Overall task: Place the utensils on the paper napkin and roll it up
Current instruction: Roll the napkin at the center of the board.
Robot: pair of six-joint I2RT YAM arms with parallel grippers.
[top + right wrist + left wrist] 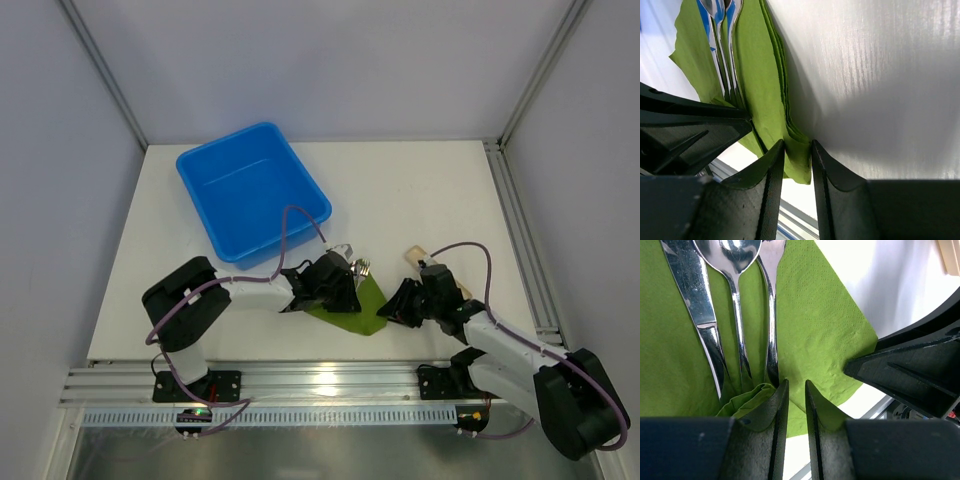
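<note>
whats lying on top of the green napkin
A knife, a spoon and a third handle lie side by side on the napkin. Their near ends are hidden where the napkin folds up at the left gripper.

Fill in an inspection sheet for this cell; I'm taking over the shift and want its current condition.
Surface: white table, no spills seen.
Job's things: knife, spoon and fork lie side by side on green napkin.
Clutter: blue bin; beige cylinder.
Grippers: left gripper at napkin's near edge by the handles; right gripper straddles napkin corner; grip unclear for both.
Cables: purple cables loop above both arms.
Surroundings: white walls, metal frame.
</note>
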